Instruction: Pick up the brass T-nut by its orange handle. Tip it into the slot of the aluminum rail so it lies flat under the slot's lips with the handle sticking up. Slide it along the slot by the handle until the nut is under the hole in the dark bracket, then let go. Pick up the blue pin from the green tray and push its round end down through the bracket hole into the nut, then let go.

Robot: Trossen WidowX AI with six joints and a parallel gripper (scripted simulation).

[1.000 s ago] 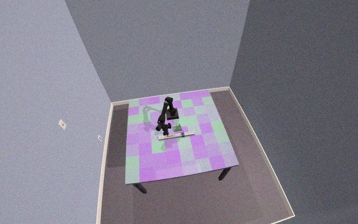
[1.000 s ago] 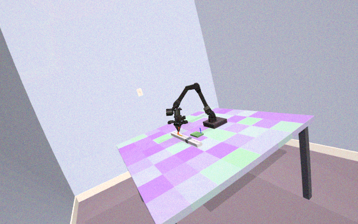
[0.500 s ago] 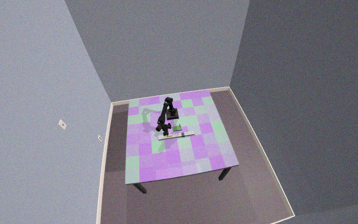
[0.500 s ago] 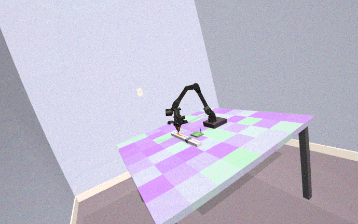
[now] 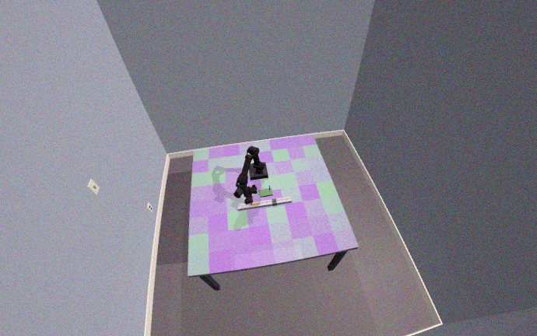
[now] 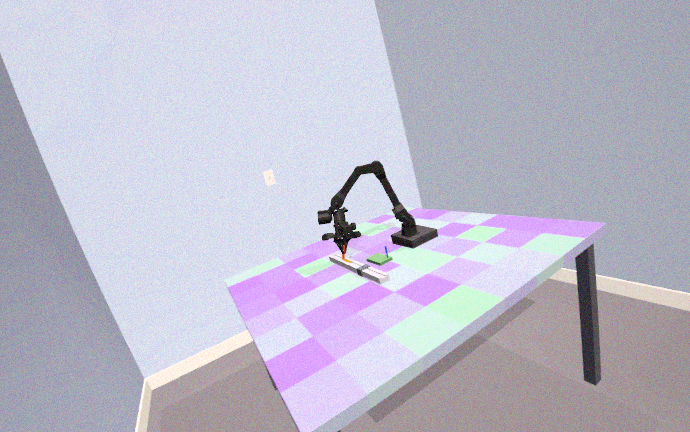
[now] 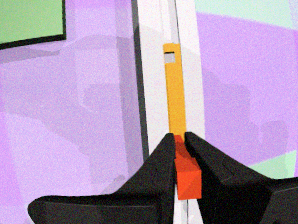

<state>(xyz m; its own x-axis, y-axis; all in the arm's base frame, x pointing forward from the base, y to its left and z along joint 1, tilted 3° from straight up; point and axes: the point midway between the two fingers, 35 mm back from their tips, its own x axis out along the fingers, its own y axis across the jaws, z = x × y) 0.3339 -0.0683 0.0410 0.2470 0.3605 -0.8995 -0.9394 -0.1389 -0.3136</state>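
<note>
The black pincer (image 5: 248, 202) (image 6: 343, 250) (image 7: 178, 139) pinches the upright orange handle (image 6: 343, 252) (image 7: 188, 172), probably to steer the flat brass T-nut (image 5: 255, 204) (image 6: 348, 261) (image 7: 175, 95). In the wrist view, the nut points toward twelve o'clock.

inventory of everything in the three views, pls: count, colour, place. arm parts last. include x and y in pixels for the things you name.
T-nut (image 7: 175, 95): 1, brass-yellow, along the rail's slot
orange handle (image 6: 343, 251) (image 7: 189, 172): 1, orange-red, upright in the claw
rail (image 5: 284, 200) (image 6: 375, 276) (image 7: 152, 75): 1, pale, on the table
bracket (image 5: 274, 202) (image 6: 362, 270): 1, dark, across the rail
tray (image 5: 265, 193) (image 6: 378, 259) (image 7: 30, 20): 1, green, beside the rail
pin (image 6: 386, 251): 1, blue, upright at the tray
table (image 5: 261, 235) (image 6: 356, 330): 1, purple, green and grey patchwork, mid-room
wall plates: 2, off-white, left wall in top view
arm (image 5: 244, 166) (image 6: 346, 188): 1, black, over the table
base (image 5: 264, 175) (image 6: 430, 235): 1, dark, on the table
claw (image 5: 248, 202) (image 6: 343, 251) (image 7: 178, 139): 1, black, shut on the handle
</note>
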